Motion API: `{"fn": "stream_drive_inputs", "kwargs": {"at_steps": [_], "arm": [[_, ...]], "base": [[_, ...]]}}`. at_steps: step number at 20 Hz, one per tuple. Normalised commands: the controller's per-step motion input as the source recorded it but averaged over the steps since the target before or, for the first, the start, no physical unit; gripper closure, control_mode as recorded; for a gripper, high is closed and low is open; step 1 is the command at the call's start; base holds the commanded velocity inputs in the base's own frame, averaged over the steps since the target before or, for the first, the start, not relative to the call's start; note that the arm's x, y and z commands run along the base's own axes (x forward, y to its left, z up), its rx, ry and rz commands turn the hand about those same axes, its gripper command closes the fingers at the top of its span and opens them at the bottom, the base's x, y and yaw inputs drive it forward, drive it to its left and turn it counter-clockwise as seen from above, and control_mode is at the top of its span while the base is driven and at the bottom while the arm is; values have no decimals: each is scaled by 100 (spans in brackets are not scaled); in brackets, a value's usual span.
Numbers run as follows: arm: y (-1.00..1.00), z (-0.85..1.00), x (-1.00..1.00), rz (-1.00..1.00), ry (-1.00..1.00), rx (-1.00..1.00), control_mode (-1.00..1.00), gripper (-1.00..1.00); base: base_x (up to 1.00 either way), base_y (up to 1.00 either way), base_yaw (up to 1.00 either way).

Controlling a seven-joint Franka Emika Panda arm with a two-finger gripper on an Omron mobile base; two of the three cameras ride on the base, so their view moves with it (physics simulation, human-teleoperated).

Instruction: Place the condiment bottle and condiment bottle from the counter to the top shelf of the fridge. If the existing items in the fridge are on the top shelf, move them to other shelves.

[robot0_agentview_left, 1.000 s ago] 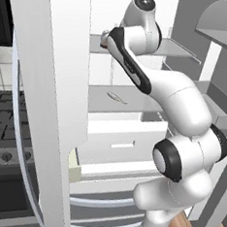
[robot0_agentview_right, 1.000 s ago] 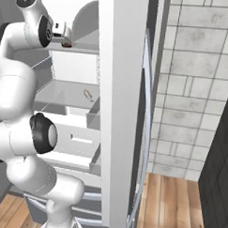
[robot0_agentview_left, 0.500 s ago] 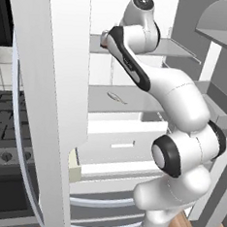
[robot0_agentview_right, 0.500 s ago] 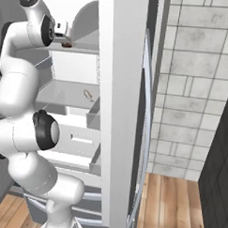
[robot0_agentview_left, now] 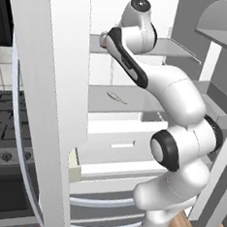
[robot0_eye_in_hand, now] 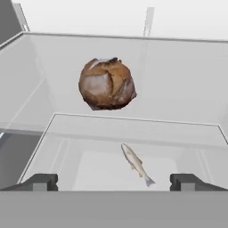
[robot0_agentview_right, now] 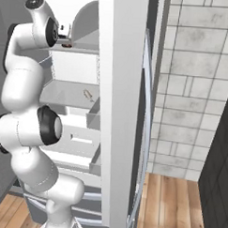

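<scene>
While its two dark fingertips (robot0_eye_in_hand: 42,181) stand far apart at the bottom corners of the hand view, the gripper (robot0_eye_in_hand: 114,181) is fully open and holds nothing. Between and above the tips, in the upper middle of that frame, a round brown loaf (robot0_eye_in_hand: 107,83) sits on the clear top shelf (robot0_eye_in_hand: 187,107). Through the glass, lower centre, a small silver fish (robot0_eye_in_hand: 136,164) lies on the shelf below, tilted with its tail toward the lower right.

From the right base view the gripper (robot0_agentview_right: 67,38) shows at the upper left, level with the top shelf, just beside a small dark shape that may be the loaf; it is too small to be sure. The fish (robot0_agentview_right: 88,94) shows lower, near the middle left, on the middle shelf (robot0_agentview_right: 65,92).

From the left base view the arm (robot0_agentview_left: 175,96) rises from the lower right and bends up to the top centre, its wrist reaching into the fridge (robot0_agentview_left: 45,80) at the top shelf (robot0_agentview_left: 162,47). The fish (robot0_agentview_left: 116,96) lies on the middle shelf, left of the arm's elbow. A white drawer (robot0_agentview_left: 117,145) stands below it. A dark stove (robot0_agentview_left: 6,140) sits at the left edge.

No condiment bottle can be made out in these views.
</scene>
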Motion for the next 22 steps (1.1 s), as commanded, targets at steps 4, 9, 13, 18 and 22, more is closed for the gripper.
{"fn": "stream_drive_inputs", "kwargs": {"at_steps": [4,9,13,18,22], "arm": [[14,-11,19,-2,0,3,-100,-100],[15,-9,20,-2,0,6,-100,-100],[8,-11,27,-1,0,8,-100,-100],[0,-6,35,0,0,2,-100,-100],[0,-1,38,0,0,0,-100,-100]], "base": [[0,0,0],[0,0,0],[0,0,0],[0,0,0],[0,0,0]]}}
